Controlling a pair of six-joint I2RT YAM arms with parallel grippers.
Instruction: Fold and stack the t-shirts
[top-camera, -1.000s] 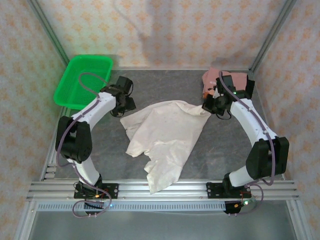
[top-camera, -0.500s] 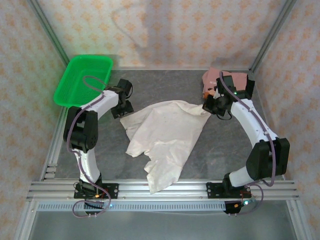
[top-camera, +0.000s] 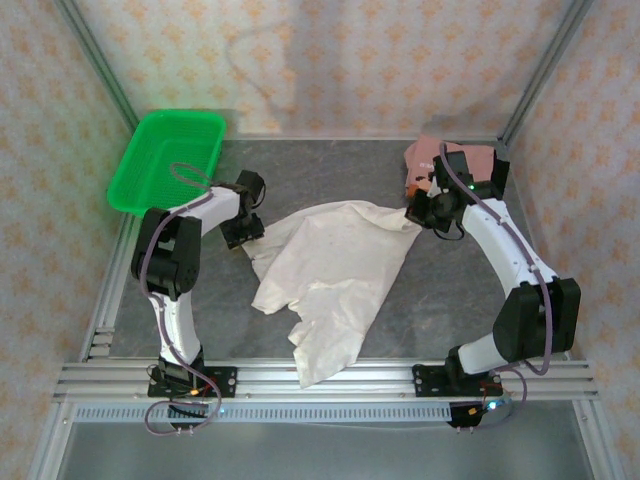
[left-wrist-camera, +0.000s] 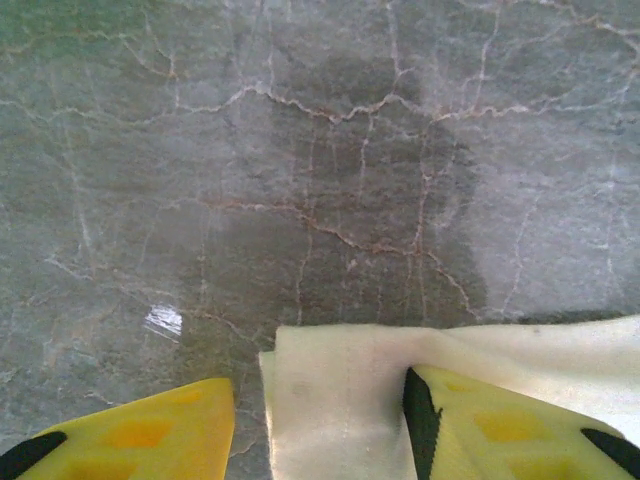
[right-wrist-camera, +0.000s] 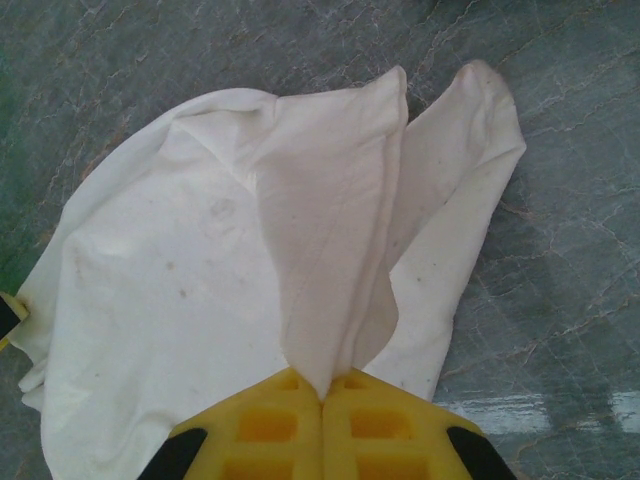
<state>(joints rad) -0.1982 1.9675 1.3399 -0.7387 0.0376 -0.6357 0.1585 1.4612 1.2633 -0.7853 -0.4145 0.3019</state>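
The left gripper (left-wrist-camera: 318, 400), half open, straddles the cream t-shirt (left-wrist-camera: 520, 345) at its corner toward the table's (top-camera: 330, 170) left edge, while the right gripper (right-wrist-camera: 322, 392) pinches the opposite corner tight.

cream t-shirt (top-camera: 330, 275): soft matt cloth. table (top-camera: 440, 290): grey veined stone-look, slight sheen. basket (top-camera: 128, 170): glossy plastic mesh.

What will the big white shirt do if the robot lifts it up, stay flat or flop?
Probably flop: the white t-shirt hangs in soft folds where the right tool pinches it. It seems light, since that small pinch raises a ridge of cloth. Pushed, it would likely bunch up rather than slide; it lies wrinkled as it is.
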